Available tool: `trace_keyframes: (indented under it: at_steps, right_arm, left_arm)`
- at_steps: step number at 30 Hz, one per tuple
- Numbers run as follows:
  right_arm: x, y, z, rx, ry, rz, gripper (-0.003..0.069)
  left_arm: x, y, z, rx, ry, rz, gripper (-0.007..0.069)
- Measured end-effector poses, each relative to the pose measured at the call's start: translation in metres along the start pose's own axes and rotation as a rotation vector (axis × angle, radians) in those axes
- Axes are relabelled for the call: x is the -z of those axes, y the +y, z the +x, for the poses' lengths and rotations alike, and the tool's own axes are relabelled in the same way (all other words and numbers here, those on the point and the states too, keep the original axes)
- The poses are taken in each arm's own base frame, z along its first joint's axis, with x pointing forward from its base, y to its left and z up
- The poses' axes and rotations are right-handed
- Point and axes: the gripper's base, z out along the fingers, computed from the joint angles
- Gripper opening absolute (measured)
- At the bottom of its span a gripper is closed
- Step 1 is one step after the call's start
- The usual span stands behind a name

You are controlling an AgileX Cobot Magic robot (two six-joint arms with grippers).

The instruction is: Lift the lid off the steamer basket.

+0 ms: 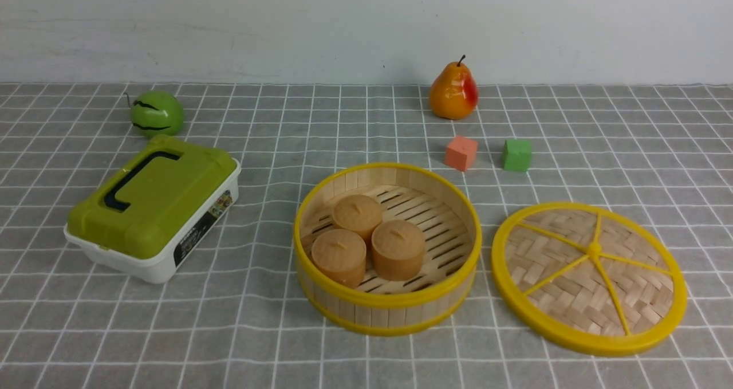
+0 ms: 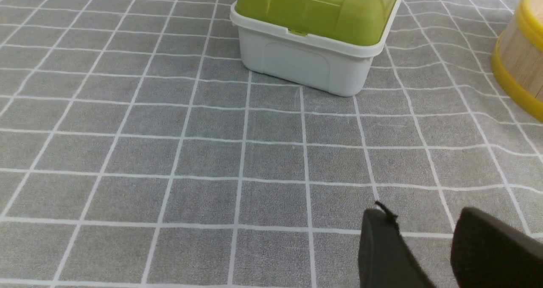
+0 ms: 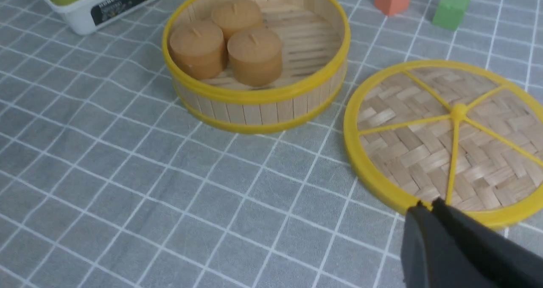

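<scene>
The steamer basket [image 1: 387,311] stands open in the middle of the table, with three brown round buns [image 1: 366,243] inside. It also shows in the right wrist view [image 3: 258,110] and, as an edge, in the left wrist view [image 2: 519,50]. The lid [image 1: 590,277] lies flat on the cloth to the basket's right, apart from it, and shows in the right wrist view [image 3: 449,139]. My right gripper [image 3: 427,204] is shut and empty, held high above the table. My left gripper [image 2: 422,213] is open and empty over bare cloth. Neither arm shows in the front view.
A white box with an olive-green lid [image 1: 152,205] stands to the left, also in the left wrist view [image 2: 314,29]. A green melon toy [image 1: 156,113], a pear [image 1: 453,91], an orange cube [image 1: 461,153] and a green cube [image 1: 516,154] sit farther back.
</scene>
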Motion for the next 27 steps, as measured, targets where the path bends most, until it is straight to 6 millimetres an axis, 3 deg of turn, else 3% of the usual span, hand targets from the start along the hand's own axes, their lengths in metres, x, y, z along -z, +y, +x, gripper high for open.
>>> trace_keyframes:
  at_steps: [11, 14, 18, 21, 27]
  right_arm:
    - [-0.027, -0.02, 0.038, 0.111, -0.282, 0.152, -0.001]
    - [-0.033, -0.028, 0.064, 0.116, -0.339, 0.233, -0.0006]
    - [-0.036, -0.036, 0.092, 0.074, -0.376, 0.334, -0.0005]
    - [-0.041, -0.044, 0.116, -0.063, -0.381, 0.415, -0.0004]
    - [-0.04, -0.047, 0.13, -0.175, -0.328, 0.464, -0.0003]
  left_arm:
    - [0.0, 0.0, 0.0, 0.0, 0.0, 0.0, 0.0239]
    - [0.0, 0.0, 0.0, 0.0, 0.0, 0.0, 0.0239]
    - [0.0, 0.0, 0.0, 0.0, 0.0, 0.0, 0.0239]
    - [0.0, 0.0, 0.0, 0.0, 0.0, 0.0, 0.0239]
    - [0.0, 0.0, 0.0, 0.0, 0.0, 0.0, 0.0239]
